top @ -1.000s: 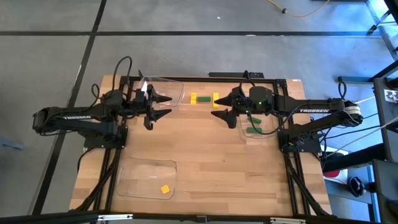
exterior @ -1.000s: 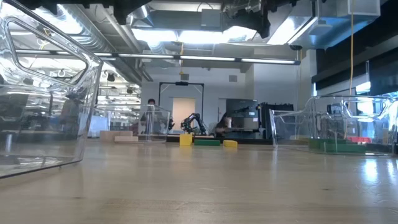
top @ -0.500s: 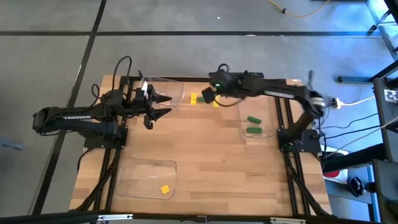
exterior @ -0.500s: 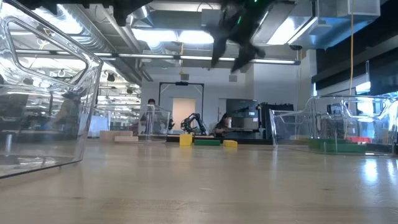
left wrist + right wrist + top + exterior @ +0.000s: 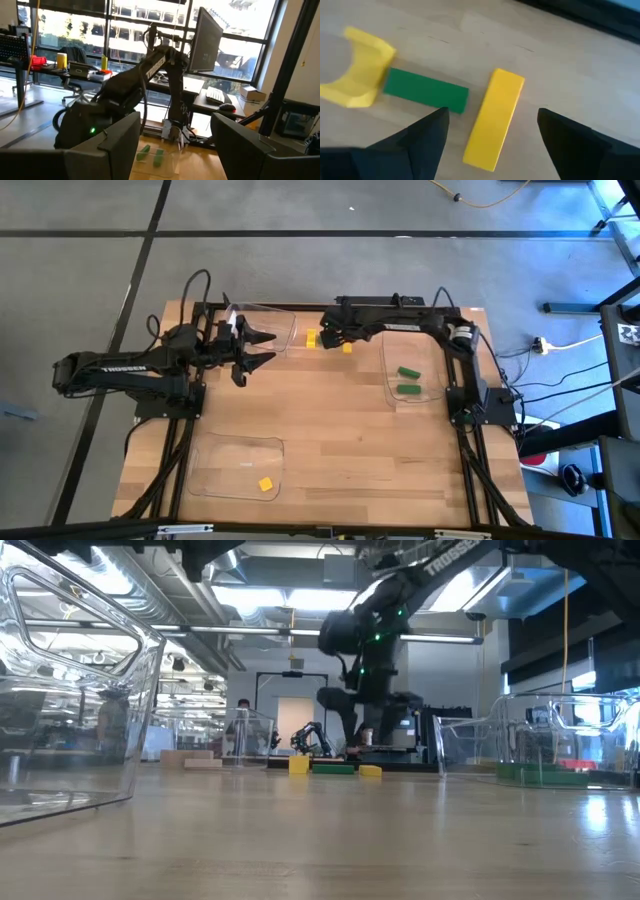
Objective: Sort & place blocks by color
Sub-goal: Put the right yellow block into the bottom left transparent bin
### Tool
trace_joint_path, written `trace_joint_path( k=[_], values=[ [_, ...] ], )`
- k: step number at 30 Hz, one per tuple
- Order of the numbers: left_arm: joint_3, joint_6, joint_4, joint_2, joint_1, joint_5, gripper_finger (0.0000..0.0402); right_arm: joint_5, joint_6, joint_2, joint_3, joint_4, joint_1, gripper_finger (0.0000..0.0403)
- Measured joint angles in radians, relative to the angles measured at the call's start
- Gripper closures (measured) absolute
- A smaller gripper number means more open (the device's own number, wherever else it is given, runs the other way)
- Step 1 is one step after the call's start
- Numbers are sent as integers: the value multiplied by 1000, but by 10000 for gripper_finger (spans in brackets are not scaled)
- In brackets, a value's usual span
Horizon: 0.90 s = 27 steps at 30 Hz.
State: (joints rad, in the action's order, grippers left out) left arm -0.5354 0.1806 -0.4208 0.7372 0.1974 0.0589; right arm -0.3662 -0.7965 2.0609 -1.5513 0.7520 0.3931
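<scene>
The right hand (image 5: 490, 145), fingers spread wide, is poised over the yellow bar (image 5: 494, 118); the adjacent green bar (image 5: 426, 90) could be nudged. The left hand (image 5: 262, 348), also spread, is held upper left.

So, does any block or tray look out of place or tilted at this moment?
Nothing stands out. Two green blocks lie in the right tray, one yellow block in the near tray. Three unsorted pieces lie flat under the open right tool: yellow bar, green bar, yellow arch.
</scene>
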Motion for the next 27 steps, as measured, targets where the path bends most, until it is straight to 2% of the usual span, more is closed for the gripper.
trace_joint_path(
  k=[6,8,21,24,27],
  values=[
    [0,0,-32,0,0,0,168,6,-61,40,3,17,4,123],
    [0,0,-43,0,0,0,168,39,-81,49,8,10,3,129],
    [0,0,-49,0,0,-23,168,115,-144,63,94,-58,3,147],
    [0,0,-50,0,0,-23,168,117,-144,61,101,-57,0,175],
    [0,0,-52,0,0,-23,168,117,-135,61,102,-54,-4,224]
  ],
)
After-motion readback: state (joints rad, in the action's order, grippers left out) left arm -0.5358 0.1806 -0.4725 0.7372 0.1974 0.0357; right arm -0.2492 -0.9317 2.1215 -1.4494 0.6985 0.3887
